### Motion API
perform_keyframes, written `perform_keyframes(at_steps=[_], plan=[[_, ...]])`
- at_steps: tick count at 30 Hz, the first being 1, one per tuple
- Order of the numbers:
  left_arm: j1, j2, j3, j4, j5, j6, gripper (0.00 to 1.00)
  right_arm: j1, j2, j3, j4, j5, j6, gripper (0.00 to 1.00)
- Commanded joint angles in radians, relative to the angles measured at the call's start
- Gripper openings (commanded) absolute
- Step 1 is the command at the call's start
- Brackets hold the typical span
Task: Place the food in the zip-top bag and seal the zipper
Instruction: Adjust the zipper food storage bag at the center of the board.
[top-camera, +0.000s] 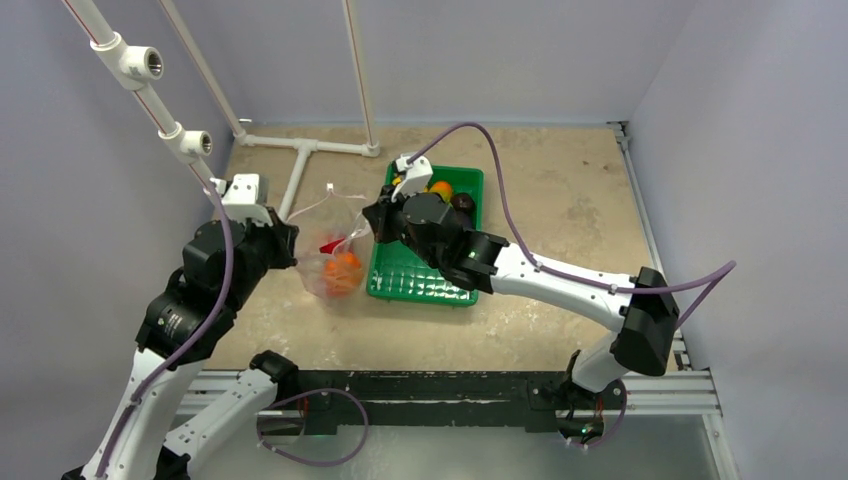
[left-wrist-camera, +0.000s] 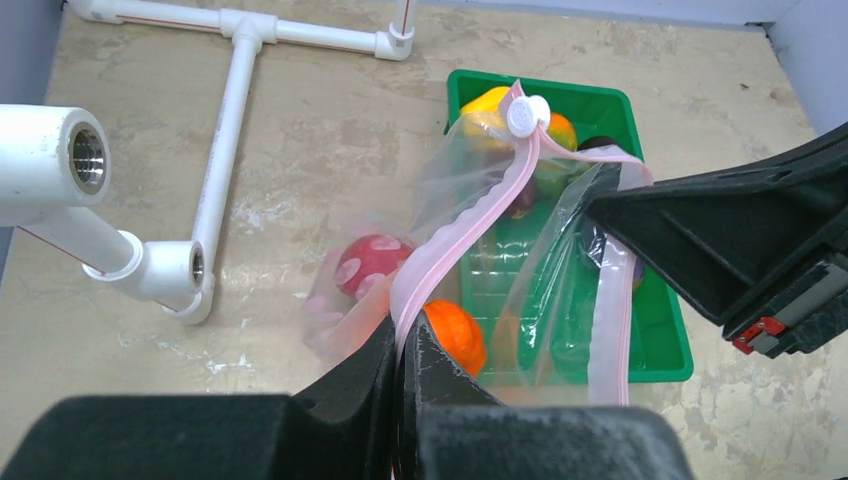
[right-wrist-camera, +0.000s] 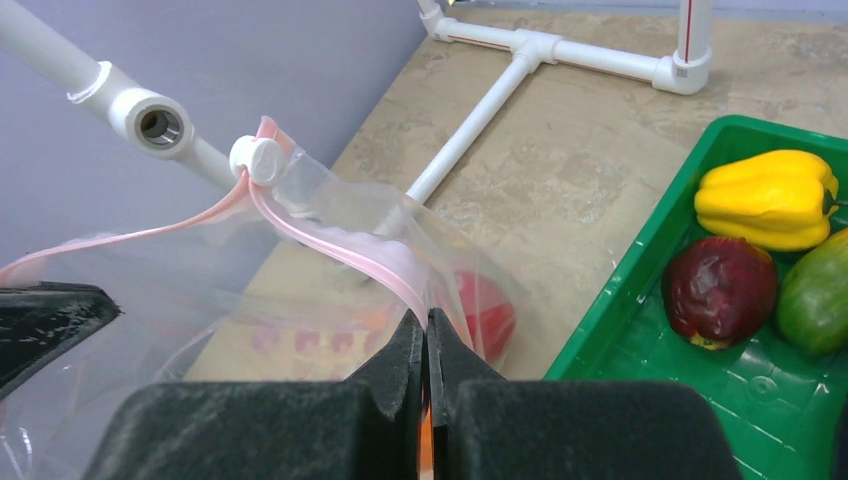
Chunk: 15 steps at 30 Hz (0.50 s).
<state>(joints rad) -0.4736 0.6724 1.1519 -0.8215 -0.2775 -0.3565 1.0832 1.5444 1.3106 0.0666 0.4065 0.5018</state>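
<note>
The clear zip-top bag (top-camera: 335, 262) hangs between my two grippers, left of the green tray (top-camera: 420, 275). Its pink zipper strip (left-wrist-camera: 470, 225) carries a white slider (left-wrist-camera: 527, 115). My left gripper (left-wrist-camera: 403, 330) is shut on one side of the mouth strip. My right gripper (right-wrist-camera: 426, 322) is shut on the other side of the strip (right-wrist-camera: 340, 250). Inside the bag lie a red tomato (left-wrist-camera: 365, 262) and an orange (left-wrist-camera: 455, 335). In the tray remain a yellow pepper (right-wrist-camera: 768, 198), a dark red piece (right-wrist-camera: 720, 290) and a green-orange mango (right-wrist-camera: 815, 300).
White pipe frame (top-camera: 300, 150) lies on the table at the back left, with pipe fittings (top-camera: 140, 62) overhead on the left. The right arm (top-camera: 560, 275) reaches across the tray. Grey walls close in the left, back and right sides.
</note>
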Motion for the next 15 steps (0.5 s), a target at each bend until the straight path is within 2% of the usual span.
perform_keyframes(at_steps=[1,7,15], plan=[[-0.003,0.015,-0.003,-0.018,-0.017,-0.008,0.00,-0.016,-0.017,0.053,0.009,-0.012,-0.042,0.00],[-0.003,0.001,-0.137,0.057,-0.060,-0.018,0.00,-0.043,0.018,0.004,0.033,-0.063,-0.023,0.00],[-0.003,0.049,-0.098,0.141,-0.025,0.007,0.00,-0.048,0.030,0.022,0.038,-0.073,-0.033,0.00]])
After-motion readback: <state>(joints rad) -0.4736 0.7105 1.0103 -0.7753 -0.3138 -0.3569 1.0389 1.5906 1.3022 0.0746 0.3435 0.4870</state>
